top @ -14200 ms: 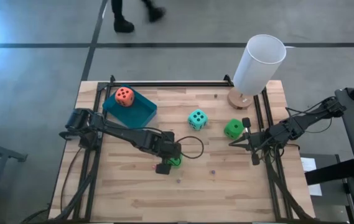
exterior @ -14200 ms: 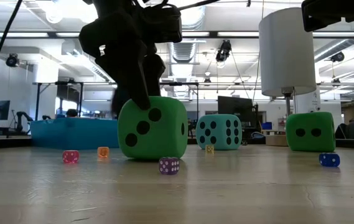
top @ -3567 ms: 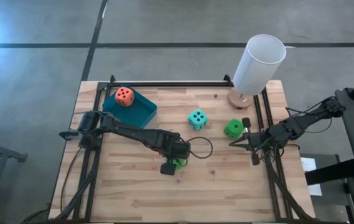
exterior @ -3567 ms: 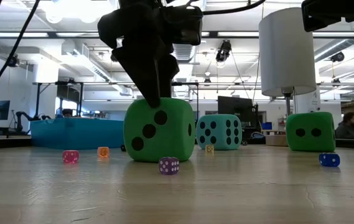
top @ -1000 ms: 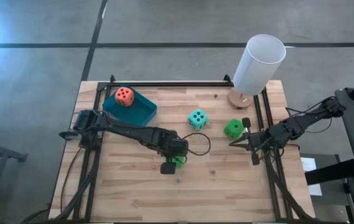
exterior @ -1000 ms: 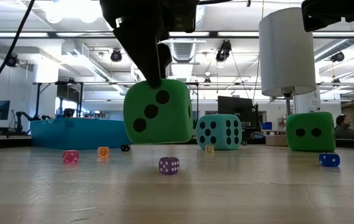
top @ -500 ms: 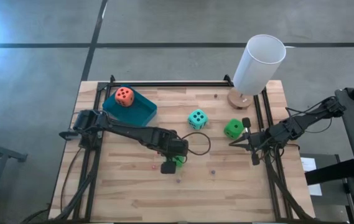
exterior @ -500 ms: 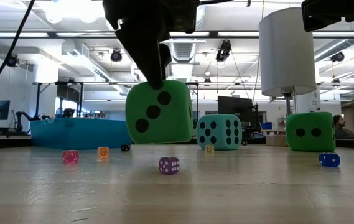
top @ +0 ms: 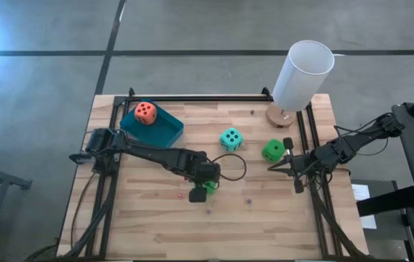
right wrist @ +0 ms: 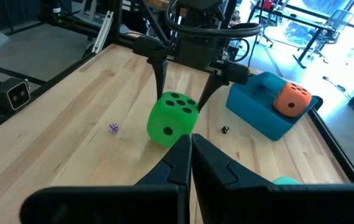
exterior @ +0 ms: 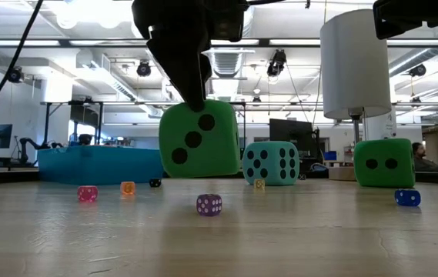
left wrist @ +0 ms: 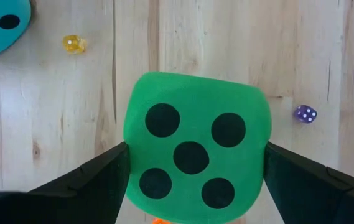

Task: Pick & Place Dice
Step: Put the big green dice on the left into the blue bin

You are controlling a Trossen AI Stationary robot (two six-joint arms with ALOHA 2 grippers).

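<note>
My left gripper [top: 205,188] is shut on a bright green die [exterior: 198,138] above the table's middle. The die also shows in the left wrist view [left wrist: 195,146] and the right wrist view [right wrist: 172,118]. The orange-red die [top: 145,111] lies in the blue tray [top: 164,131] at the far left. A teal die [top: 230,139] and a second green die [top: 272,151] rest on the wood. My right gripper [top: 271,167] is shut and waits near the right rail, just on the near side of that second green die. My left gripper pinches the green die between its two fingers [left wrist: 96,174] on two opposite side faces [left wrist: 130,155]. The fingers come from above, pointing down, and the five-pip face looks up at the wrist. The die hangs lifted clear of the table, slightly tilted.
Several tiny dice dot the wood, among them a purple one [exterior: 208,205], a pink one [exterior: 87,194] and a blue one [exterior: 407,198]. A tall white cylinder [top: 305,73] on a round wooden base stands at the far right corner. Black rails [top: 112,145] run along both sides.
My left gripper has lifted the green die clear of the table and has drifted slightly toward the table's right. Its fingers have closed on the die.
</note>
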